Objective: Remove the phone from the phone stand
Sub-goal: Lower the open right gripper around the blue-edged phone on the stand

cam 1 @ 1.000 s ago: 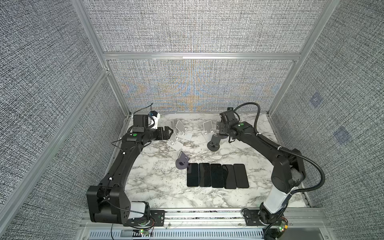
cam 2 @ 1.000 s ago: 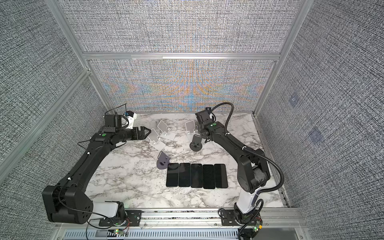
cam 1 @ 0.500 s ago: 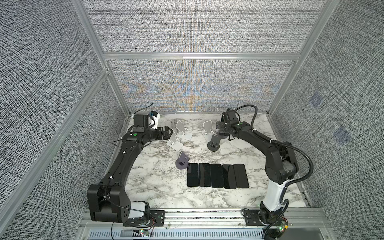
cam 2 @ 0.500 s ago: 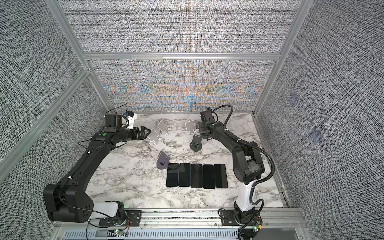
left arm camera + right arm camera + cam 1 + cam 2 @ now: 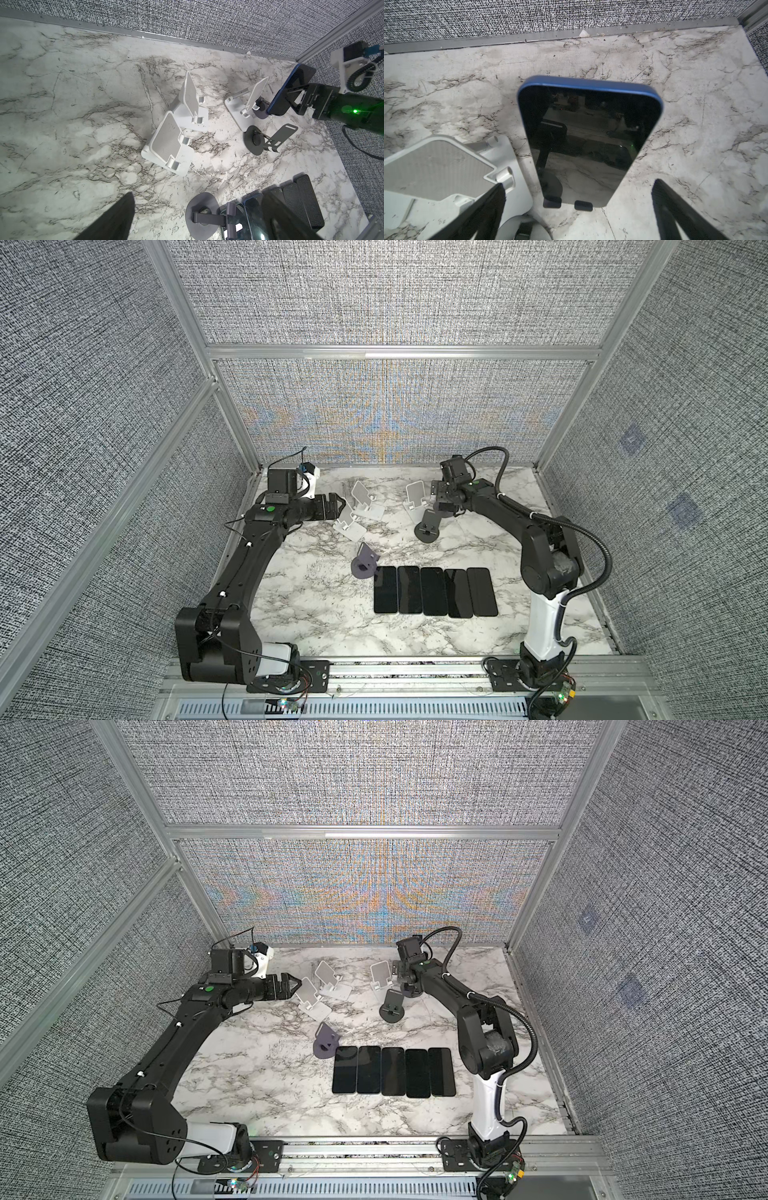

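A blue-edged phone (image 5: pixel 583 133) with a dark screen leans upright on a dark phone stand (image 5: pixel 583 205), its lower edge resting on two small hooks. My right gripper (image 5: pixel 579 207) is open. Its fingers (image 5: pixel 483 214) sit wide on either side of the phone's lower end without touching it. The left wrist view shows the phone (image 5: pixel 291 89) from the side, with the stand's round base (image 5: pixel 262 111) below it. In both top views my right gripper (image 5: pixel 438 497) (image 5: pixel 401 975) covers the phone. My left gripper (image 5: pixel 338 508) (image 5: pixel 293 986) is open and empty at the back left.
Three empty white stands (image 5: pixel 361 499) (image 5: pixel 349 526) (image 5: pixel 417 499) cluster at the back; the last stands just beside the phone. Two empty dark stands (image 5: pixel 428 529) (image 5: pixel 365 562) stand nearer the front. Several phones (image 5: pixel 434 591) lie flat in a row on the marble table (image 5: pixel 316 605).
The right arm's elbow has swung inward toward the middle while its gripper moved down toward the phone. The left arm has not moved.
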Controlling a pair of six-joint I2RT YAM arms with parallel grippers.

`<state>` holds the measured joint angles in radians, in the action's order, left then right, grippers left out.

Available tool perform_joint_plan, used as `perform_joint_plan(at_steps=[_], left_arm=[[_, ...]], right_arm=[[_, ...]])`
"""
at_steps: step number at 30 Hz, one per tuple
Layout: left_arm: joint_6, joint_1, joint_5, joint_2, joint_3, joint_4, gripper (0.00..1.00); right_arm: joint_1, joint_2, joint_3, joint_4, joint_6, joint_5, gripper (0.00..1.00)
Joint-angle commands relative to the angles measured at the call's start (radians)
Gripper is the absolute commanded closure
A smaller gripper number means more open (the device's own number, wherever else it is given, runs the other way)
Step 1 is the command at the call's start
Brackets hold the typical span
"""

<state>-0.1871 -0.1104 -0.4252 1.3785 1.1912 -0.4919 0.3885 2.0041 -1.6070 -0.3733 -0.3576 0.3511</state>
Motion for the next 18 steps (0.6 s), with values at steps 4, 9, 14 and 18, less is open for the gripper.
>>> perform_joint_plan(at_steps=[4, 9, 14, 18], left_arm=[[0.016, 0.003, 0.002, -0.005, 0.013, -0.001, 0.05], [0.016, 0.003, -0.003, -0.008, 0.014, -0.003, 0.05], [0.016, 0.002, -0.004, -0.015, 0.015, -0.003, 0.05], [0.016, 0.003, -0.007, -0.015, 0.015, -0.003, 0.05]], right_arm=[[-0.007, 0.027, -0.016, 0.012, -0.021, 0.015, 0.01], [-0.008, 0.036, -0.002, 0.05, -0.035, 0.016, 0.03], [-0.013, 0.04, 0.013, 0.092, -0.045, 0.012, 0.05], [-0.014, 0.047, 0.01, 0.099, -0.046, 0.012, 0.07]])
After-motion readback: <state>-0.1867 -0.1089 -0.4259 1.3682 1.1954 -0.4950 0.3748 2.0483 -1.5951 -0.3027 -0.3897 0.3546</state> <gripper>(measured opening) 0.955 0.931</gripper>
